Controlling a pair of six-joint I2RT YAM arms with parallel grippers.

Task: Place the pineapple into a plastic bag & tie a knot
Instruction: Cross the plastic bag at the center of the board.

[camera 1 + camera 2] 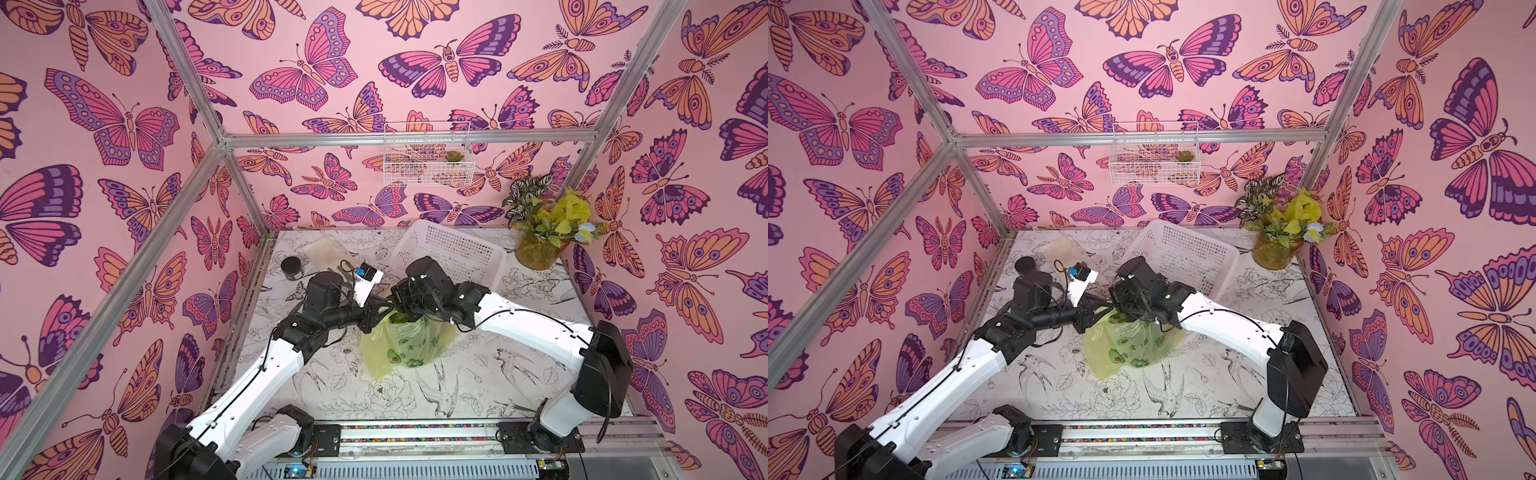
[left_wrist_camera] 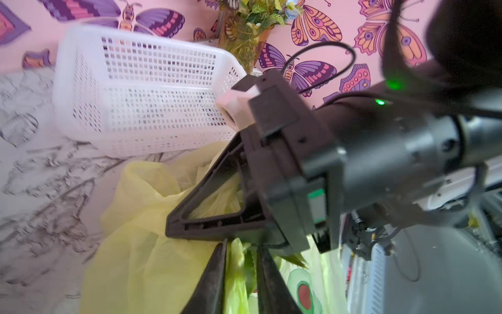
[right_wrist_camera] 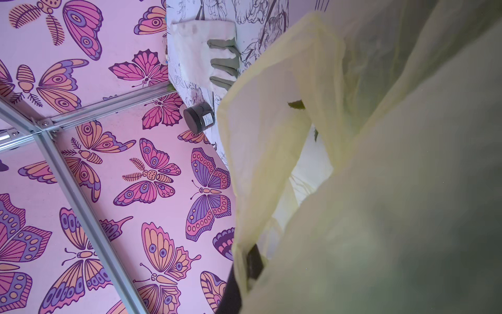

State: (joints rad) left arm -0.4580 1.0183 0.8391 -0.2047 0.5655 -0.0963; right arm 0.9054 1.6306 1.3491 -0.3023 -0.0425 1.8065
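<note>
Clamping plastic bag (image 1: 399,349), right fingers (image 2: 212,227).

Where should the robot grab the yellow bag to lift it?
Probably by a loose handle loop at the top of the plastic bag, coming from above. The bag stands upright and its body bulges wide around what is inside. The handles are thin strips up top that the jaws can pinch.

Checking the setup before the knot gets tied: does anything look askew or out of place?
The white basket at the back of the table sits flat but is turned at an angle. Some green leaves poke out of the mouth of the yellow bag, not yet tied.
</note>
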